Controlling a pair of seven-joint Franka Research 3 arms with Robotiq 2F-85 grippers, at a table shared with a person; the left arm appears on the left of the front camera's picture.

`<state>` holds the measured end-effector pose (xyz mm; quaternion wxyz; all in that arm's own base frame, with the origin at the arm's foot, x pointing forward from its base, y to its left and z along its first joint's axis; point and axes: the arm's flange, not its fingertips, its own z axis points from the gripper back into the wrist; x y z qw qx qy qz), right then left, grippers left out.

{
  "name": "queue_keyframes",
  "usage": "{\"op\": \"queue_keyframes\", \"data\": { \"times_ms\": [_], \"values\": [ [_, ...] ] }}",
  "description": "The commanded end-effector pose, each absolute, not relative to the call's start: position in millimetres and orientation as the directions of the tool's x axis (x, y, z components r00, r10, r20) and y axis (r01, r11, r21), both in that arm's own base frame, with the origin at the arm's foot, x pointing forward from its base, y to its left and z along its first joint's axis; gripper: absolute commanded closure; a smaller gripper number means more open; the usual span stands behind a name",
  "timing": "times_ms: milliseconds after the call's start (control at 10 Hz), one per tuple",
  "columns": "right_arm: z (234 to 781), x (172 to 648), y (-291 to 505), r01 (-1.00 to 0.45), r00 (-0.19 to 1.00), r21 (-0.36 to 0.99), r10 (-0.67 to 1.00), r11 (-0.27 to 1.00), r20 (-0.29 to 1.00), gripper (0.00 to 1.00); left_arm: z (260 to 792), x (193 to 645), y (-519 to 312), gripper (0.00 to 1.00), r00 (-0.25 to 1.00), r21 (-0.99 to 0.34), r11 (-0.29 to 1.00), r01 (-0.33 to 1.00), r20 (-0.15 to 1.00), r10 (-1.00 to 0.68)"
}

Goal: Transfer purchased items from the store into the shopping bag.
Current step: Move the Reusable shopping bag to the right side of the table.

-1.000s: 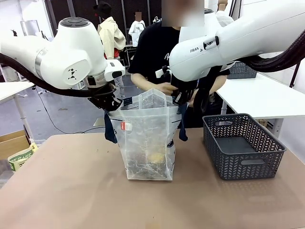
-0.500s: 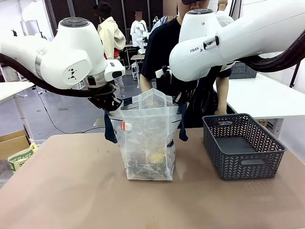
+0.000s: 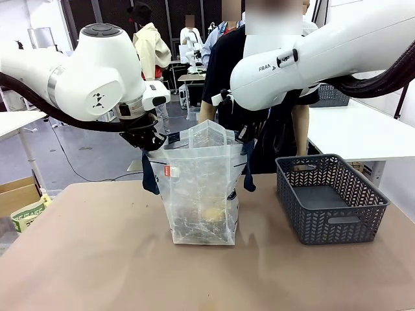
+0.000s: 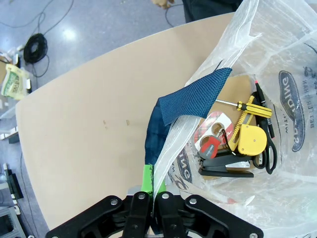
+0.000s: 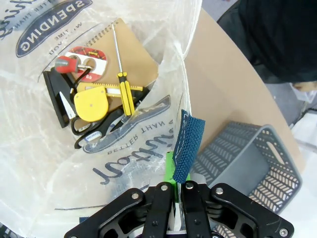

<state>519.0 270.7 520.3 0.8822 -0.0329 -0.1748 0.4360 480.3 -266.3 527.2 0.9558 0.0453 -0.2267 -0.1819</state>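
The shopping bag (image 3: 198, 188) stands upright in the middle of the table, its mouth held wide. My left gripper (image 3: 154, 145) is shut on the bag's left rim by a navy handle (image 4: 190, 101). At the opposite rim my right gripper (image 3: 245, 136) is shut on plastic and strap (image 5: 185, 141). Inside lie the purchased items: a yellow tape measure (image 4: 251, 140), a screwdriver (image 5: 124, 87), a red tape card (image 4: 213, 131), a black stapler (image 4: 225, 167) and a tan notebook (image 5: 136, 49). The store, a dark grey basket (image 3: 337, 227), sits empty at the right.
A person in black (image 3: 227, 71) stands behind the bag at the far side, one arm hanging near the basket. A white table (image 3: 363, 129) runs behind the basket. Bare brown tabletop (image 3: 97, 259) spreads in front and to the left.
The person has drawn both hands back from the bag's mouth and straightened up. Both arms and the bag have stayed put.
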Motion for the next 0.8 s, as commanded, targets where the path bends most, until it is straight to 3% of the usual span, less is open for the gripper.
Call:
{"op": "queue_keyframes", "data": {
  "times_ms": [0, 700],
  "values": [
    [520.8, 519.2, 269.3, -0.757, 0.558, -0.212, 0.781, 0.618, 0.28, 1.0, 528.5, 480.7, -264.6, 1.0, 0.83, 0.172, 0.93, 0.325, 0.42, -0.368],
    [520.8, 519.2, 269.3, -0.757, 0.558, -0.212, 0.781, 0.618, 0.28, 1.0, 528.5, 480.7, -264.6, 1.0, 0.83, 0.172, 0.93, 0.325, 0.42, -0.368]
  ]
}}
